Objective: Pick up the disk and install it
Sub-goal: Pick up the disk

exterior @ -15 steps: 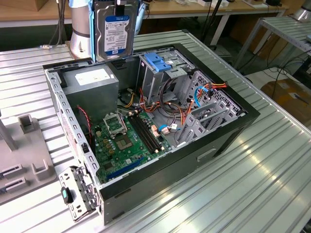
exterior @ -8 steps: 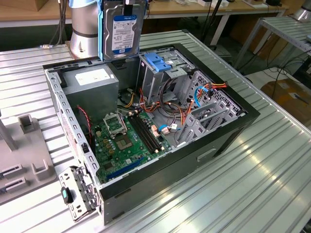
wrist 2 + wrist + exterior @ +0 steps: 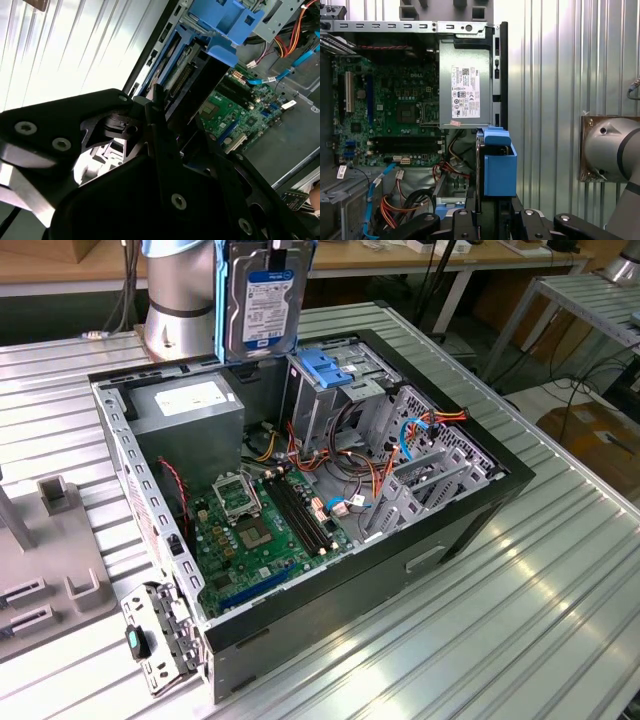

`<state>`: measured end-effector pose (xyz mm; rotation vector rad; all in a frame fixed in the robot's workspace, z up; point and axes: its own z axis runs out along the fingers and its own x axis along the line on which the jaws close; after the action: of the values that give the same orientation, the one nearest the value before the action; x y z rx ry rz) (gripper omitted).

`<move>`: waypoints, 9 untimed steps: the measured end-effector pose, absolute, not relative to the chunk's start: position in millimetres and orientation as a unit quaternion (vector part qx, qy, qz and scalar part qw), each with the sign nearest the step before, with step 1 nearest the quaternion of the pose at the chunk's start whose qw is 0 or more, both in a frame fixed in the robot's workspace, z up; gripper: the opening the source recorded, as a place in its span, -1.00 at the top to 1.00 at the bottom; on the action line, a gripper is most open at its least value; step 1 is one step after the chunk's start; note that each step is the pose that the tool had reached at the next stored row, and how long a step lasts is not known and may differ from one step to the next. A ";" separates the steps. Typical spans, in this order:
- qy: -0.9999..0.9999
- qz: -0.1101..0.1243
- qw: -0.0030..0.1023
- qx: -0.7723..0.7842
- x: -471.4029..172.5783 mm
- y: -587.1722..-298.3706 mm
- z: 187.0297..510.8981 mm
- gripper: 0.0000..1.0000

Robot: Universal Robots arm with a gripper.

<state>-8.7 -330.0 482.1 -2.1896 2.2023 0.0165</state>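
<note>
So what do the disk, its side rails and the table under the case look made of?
Disk: bare silver metal body, probably cast aluminium, with a dull sheen. Its label looks like glossy white-and-blue paper or film. Rails: blue plastic, matte, with a moulded shape. Table: ribbed aluminium by its look, with bright reflections along the grooves.

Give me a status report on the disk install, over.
Gripper shut on the disk. Disk upright in the air above the open computer case, near the power supply, not yet installed. Loose cables lie beside the drive cage.
</note>
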 end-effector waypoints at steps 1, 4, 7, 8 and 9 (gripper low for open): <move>0.709 0.005 0.018 -0.705 -6.8 -330.0 482.2 0.30; 0.709 0.005 0.018 -0.705 -2.9 -330.0 482.2 0.30; 0.709 0.005 0.018 -0.705 -0.5 -330.0 482.1 0.30; 0.709 0.005 0.018 -0.705 0.2 -330.0 482.1 0.30; 0.709 0.005 0.018 -0.705 1.9 -330.0 482.1 0.30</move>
<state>1.9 -330.0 482.1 -2.1896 2.2023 0.0164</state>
